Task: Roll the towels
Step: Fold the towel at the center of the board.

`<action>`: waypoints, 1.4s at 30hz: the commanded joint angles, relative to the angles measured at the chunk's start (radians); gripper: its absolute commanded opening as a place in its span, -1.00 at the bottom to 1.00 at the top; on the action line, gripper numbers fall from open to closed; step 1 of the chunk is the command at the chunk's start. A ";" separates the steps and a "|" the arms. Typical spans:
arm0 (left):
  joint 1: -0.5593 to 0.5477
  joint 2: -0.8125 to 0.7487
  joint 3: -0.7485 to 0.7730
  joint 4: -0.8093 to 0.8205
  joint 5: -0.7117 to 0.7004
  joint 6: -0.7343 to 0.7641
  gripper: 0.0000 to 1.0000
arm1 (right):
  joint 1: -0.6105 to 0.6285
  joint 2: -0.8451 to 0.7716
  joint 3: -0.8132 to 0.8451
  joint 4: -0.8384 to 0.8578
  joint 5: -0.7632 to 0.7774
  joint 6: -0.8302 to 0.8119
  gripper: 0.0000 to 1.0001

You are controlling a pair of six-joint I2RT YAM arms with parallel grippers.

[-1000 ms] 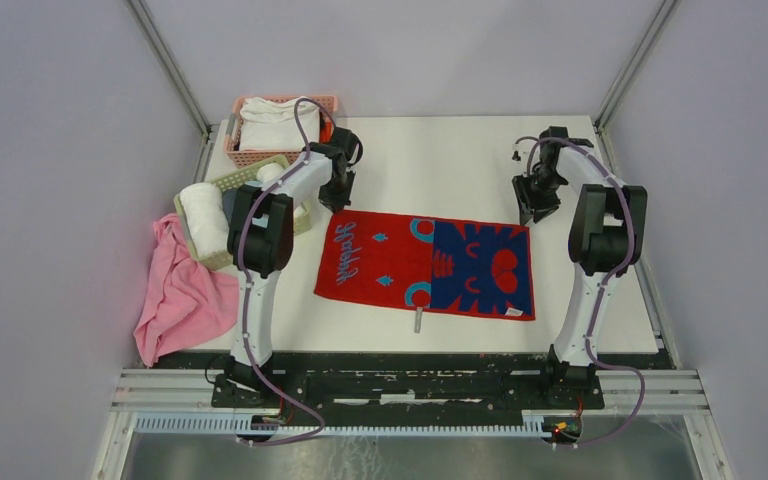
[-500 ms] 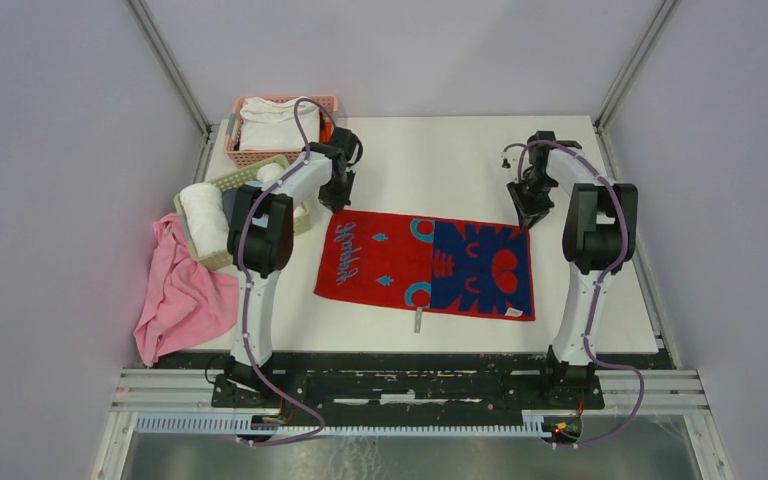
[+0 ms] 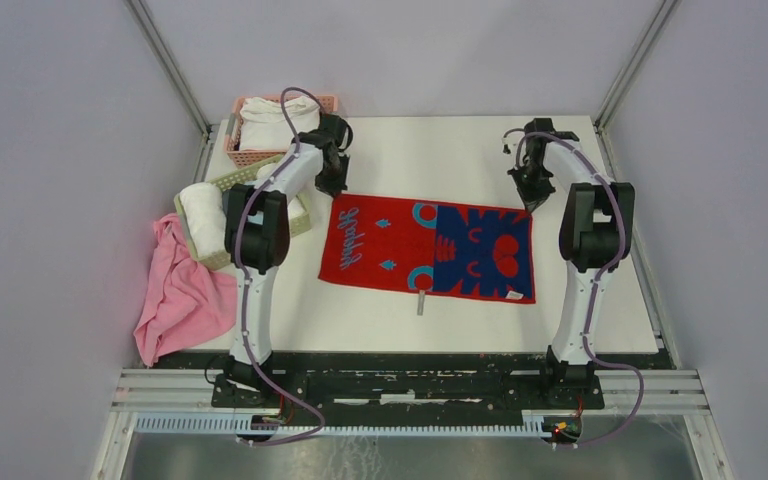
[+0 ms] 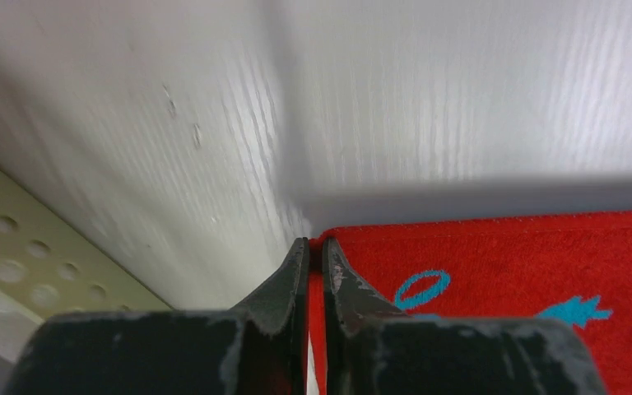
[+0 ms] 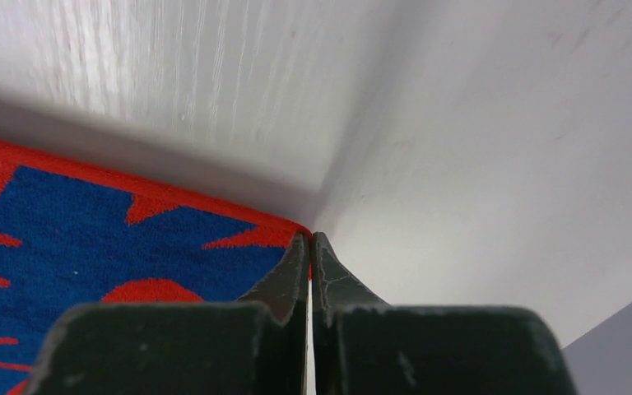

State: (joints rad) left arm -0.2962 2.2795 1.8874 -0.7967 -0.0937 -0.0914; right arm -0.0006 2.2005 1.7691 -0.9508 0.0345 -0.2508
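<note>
- The left gripper [image 4: 313, 245] is pinching the far corner of the red towel [image 3: 390, 245], jaws narrow.
- The right gripper [image 5: 310, 239] is pinching the other far corner.
- Bare white table [image 3: 430, 160] is stretching ahead of both.

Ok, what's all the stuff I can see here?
table: one, white
red towel: one, red with blue marks, flat in the middle
green basket: one, pale green, far left
pink basket: one, pink, far left corner
rolled towels: several, white and dark, in green basket
white towel: one, white, in pink basket
pink cloth: one, pink, left edge
grey bit: one, grey, red towel's near edge
left fingers: black, pinching red towel's far left corner
right fingers: black, pinching its far right corner
</note>
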 commanded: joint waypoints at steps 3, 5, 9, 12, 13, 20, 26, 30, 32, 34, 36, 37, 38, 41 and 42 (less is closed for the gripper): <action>0.042 0.015 0.191 0.062 0.036 0.057 -0.95 | -0.008 -0.086 0.061 0.104 0.093 -0.022 -0.99; 0.043 0.009 0.204 0.065 0.038 0.064 -0.95 | -0.008 -0.110 0.050 0.117 0.094 -0.024 -0.99; 0.043 -0.046 0.151 0.095 0.036 0.075 -0.95 | -0.008 -0.179 -0.023 0.161 0.107 -0.023 -0.99; 0.044 -0.106 0.078 0.127 0.024 0.076 -0.95 | -0.006 -0.252 -0.089 0.200 0.084 0.007 -0.99; 0.045 -0.126 0.054 0.134 0.025 0.074 -0.95 | -0.006 -0.280 -0.122 0.221 0.070 0.022 -0.99; 0.045 -0.274 -0.120 0.167 0.034 0.024 -0.95 | 0.000 -0.471 -0.363 0.362 0.070 0.174 -0.99; 0.045 -0.378 -0.281 0.193 0.027 -0.027 -0.95 | 0.002 -0.624 -0.589 0.474 0.088 0.276 -0.99; 0.044 -0.441 -0.380 0.197 0.030 -0.058 -0.94 | 0.007 -0.700 -0.695 0.507 0.089 0.339 -0.99; 0.045 -0.469 -0.436 0.200 0.022 -0.065 -0.95 | 0.012 -0.729 -0.743 0.509 0.087 0.357 -0.99; 0.044 -0.497 -0.479 0.201 0.025 -0.072 -0.95 | 0.015 -0.761 -0.778 0.510 0.092 0.374 -0.99; 0.043 -0.524 -0.520 0.206 0.039 -0.079 -0.95 | 0.017 -0.793 -0.805 0.494 0.118 0.396 -0.99; 0.043 -0.535 -0.540 0.211 0.047 -0.081 -0.95 | 0.017 -0.808 -0.820 0.489 0.125 0.409 -0.98; 0.044 -0.547 -0.559 0.213 0.049 -0.085 -0.95 | 0.017 -0.822 -0.834 0.484 0.122 0.418 -0.97; 0.043 -0.556 -0.605 0.217 0.056 -0.093 -0.95 | 0.017 -0.846 -0.870 0.463 0.112 0.451 -0.95; 0.043 -0.552 -0.612 0.215 0.059 -0.095 -0.95 | 0.017 -0.847 -0.882 0.456 0.113 0.457 -0.95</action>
State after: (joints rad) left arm -0.2646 1.7786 1.3064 -0.6155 -0.0147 -0.1387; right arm 0.0235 1.3979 0.9195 -0.4877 0.0811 0.1528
